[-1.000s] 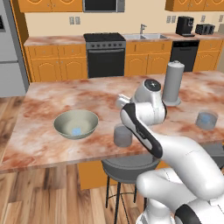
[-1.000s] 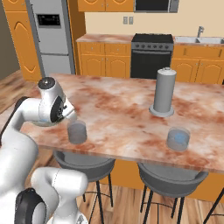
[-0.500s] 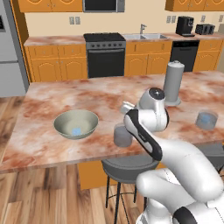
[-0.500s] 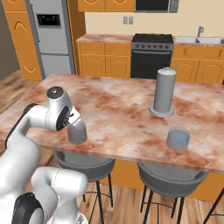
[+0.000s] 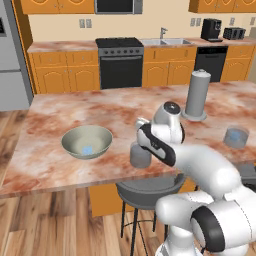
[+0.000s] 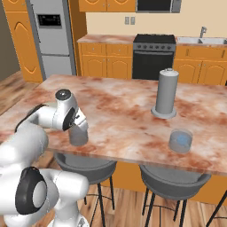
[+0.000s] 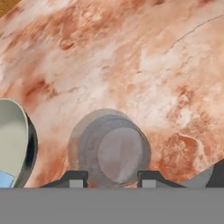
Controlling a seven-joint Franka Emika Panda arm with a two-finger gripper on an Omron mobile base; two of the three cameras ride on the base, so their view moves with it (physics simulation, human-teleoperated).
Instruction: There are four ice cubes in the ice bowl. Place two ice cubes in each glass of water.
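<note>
The gripper (image 7: 109, 179) hangs over the near glass (image 7: 111, 151), jaws partly open; I cannot tell if they hold ice. Stay centered and drop gently

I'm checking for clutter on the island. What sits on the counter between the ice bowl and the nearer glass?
Nothing: between the ice bowl and the nearer glass, the left base view shows bare marble counter.

Bench (image 5: 55, 155) top: mottled red-brown and cream marble. Ice bowl (image 5: 86, 141): pale grey-green, light-blue ice cube (image 5: 88, 149) inside. Glasses (image 5: 140, 155) (image 5: 236, 137): clear grey, bluish tint. Canister (image 5: 197, 95): plain grey.
</note>
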